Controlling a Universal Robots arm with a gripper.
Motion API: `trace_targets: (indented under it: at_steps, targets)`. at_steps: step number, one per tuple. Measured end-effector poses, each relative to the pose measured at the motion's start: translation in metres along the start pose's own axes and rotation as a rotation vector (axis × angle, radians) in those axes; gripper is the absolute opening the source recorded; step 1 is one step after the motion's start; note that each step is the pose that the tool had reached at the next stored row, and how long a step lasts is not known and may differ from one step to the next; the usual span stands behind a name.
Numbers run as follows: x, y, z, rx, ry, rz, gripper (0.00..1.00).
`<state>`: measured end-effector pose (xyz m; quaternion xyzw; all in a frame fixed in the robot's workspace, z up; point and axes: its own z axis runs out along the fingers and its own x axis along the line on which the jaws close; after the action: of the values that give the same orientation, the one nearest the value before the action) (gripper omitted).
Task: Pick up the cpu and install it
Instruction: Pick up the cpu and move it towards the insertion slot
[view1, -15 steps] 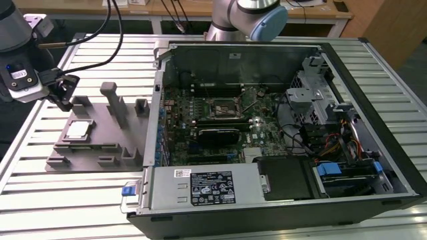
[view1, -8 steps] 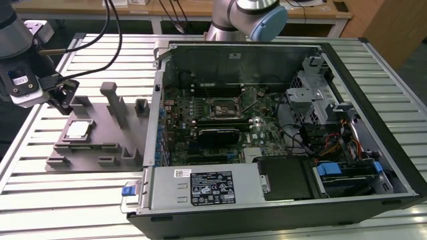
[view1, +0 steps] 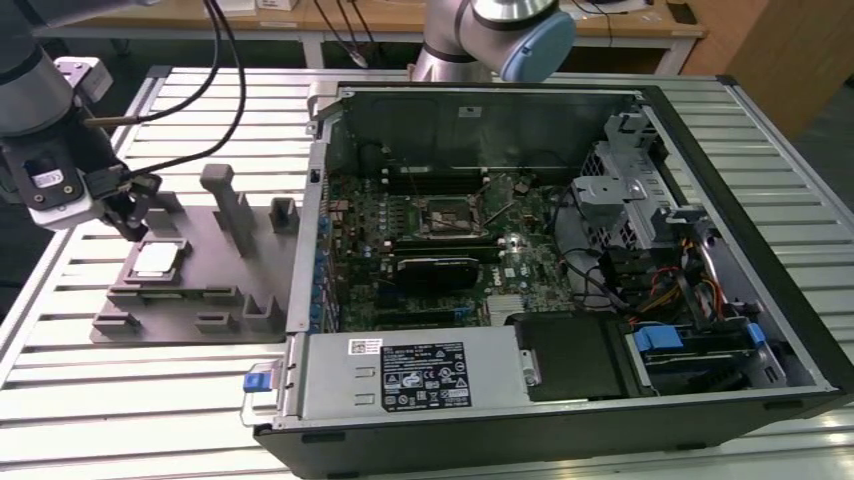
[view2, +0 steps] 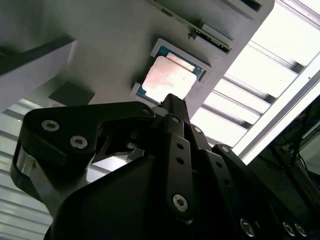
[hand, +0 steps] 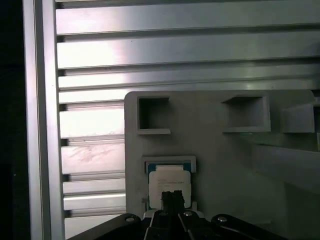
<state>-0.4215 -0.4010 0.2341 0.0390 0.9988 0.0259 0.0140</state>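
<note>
Cpu look: the cpu (view1: 156, 259) is a small flat square with a pale silver-grey metal top; both wrist views (view2: 167, 80) (hand: 169, 182) show a green-blue border around the lid.
Cpu seat: it lies flat in a shallow framed pocket of the grey fixture plate (view1: 200, 240), near the plate's edge on the exterior view's left.
My gripper: my gripper (view1: 131, 228) hangs with its two black fingers pressed together and nothing between them; in both wrist views (view2: 170, 97) (hand: 172, 195) the tips meet in one narrow point.
Cpu from my tips: in the exterior view the cpu sits at about 5 o'clock from my fingertips, close below them, with a thin gap showing.
Room on the plate: a tall grey post (view1: 220, 195) rises at about 1 o'clock from the cpu, and a shorter post (view1: 283, 213) stands further off at 2 o'clock; low blocks line the plate's rim at 6 o'clock.
Table: the slatted aluminium table (view1: 147, 400) carries the plate, with bare slats at 9 o'clock from the cpu.
Case: the open computer case (view1: 801, 330) lies at 3 o'clock, just beside the plate's far edge, with the black socket frame (view1: 447, 215) on its green motherboard (view1: 360, 250).
</note>
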Motion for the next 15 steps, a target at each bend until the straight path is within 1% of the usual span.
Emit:
trace_targets:
  at_steps: [8, 15]
  targets:
    - [0.0, -0.0029, 0.0143, 0.0005, 0.0062, 0.0, 0.11]
    - [-0.0028, -0.0032, 0.0245, 0.0008, 0.0094, 0.001, 0.11]
